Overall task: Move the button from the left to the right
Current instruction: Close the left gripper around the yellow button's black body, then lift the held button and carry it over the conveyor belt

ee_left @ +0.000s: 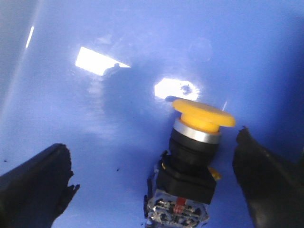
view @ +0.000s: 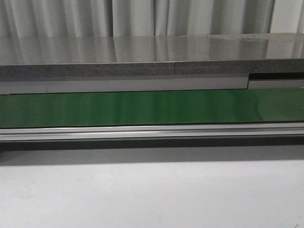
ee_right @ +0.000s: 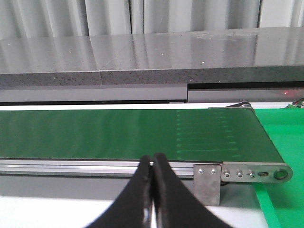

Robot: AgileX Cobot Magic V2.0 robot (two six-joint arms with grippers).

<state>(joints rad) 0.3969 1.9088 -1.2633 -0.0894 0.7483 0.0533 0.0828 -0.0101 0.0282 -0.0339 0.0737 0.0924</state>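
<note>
The button [ee_left: 194, 154] shows only in the left wrist view: a yellow mushroom cap, silver ring, black body and a clear contact block at its base. It lies tilted on a glossy blue surface [ee_left: 142, 57]. My left gripper [ee_left: 152, 140] is open and wide, its black fingers [ee_left: 35, 187] on either side of the button and touching nothing; the button is nearer one finger than the other. My right gripper [ee_right: 153, 157] is shut with nothing in it, hovering in front of the green belt's [ee_right: 118, 133] near rail. Neither gripper nor button appears in the front view.
The green conveyor belt [view: 152, 108] runs across the front view with an aluminium rail [view: 152, 132] along its near side and a grey stone counter [view: 142, 52] behind. The belt's end roller and bracket [ee_right: 251, 173] sit beside a green mat [ee_right: 285, 142].
</note>
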